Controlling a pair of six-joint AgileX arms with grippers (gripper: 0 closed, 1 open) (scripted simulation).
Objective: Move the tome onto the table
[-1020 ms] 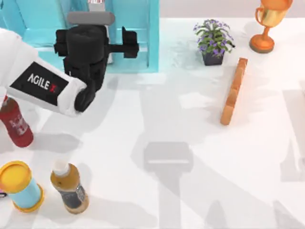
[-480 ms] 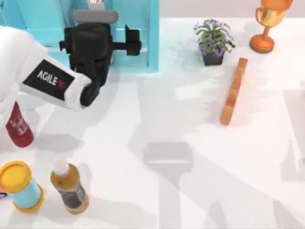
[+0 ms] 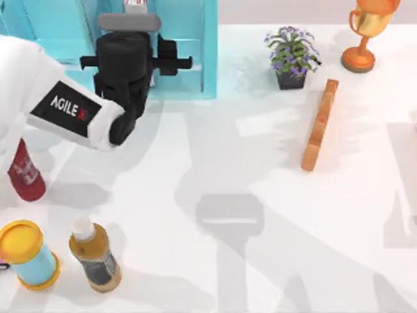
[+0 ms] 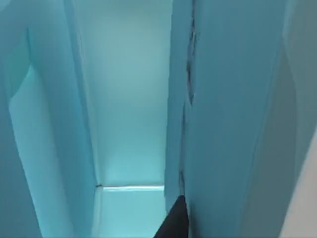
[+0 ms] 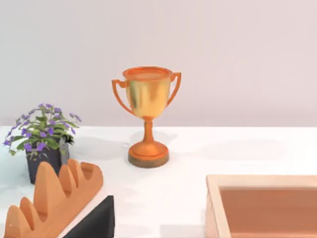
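My left arm reaches from the table's left side into the bright turquoise shelf unit (image 3: pixel 189 26) at the back left. My left gripper (image 3: pixel 174 63) sits inside one of its compartments. In the left wrist view, a tall flat teal-blue slab (image 4: pixel 233 109) stands upright beside a paler shelf wall; it looks like the tome's cover. A dark part of the left gripper (image 4: pixel 173 225) lies right against the slab's near edge. The white table (image 3: pixel 228 163) spreads in front of the shelf. A dark part of my right gripper (image 5: pixel 94 218) shows low in the right wrist view.
An orange wooden bar (image 3: pixel 319 125), a potted plant (image 3: pixel 291 55) and a gold trophy (image 3: pixel 368 29) stand at the back right. A red bottle (image 3: pixel 25 171), a yellow-lidded can (image 3: pixel 27 253) and a brown bottle (image 3: pixel 94 255) stand at the front left. A wooden tray (image 5: pixel 262 206) lies near the right arm.
The left arm has moved up and right toward the shelf, and its gripper now sits deeper in the compartment. Nothing else has moved.
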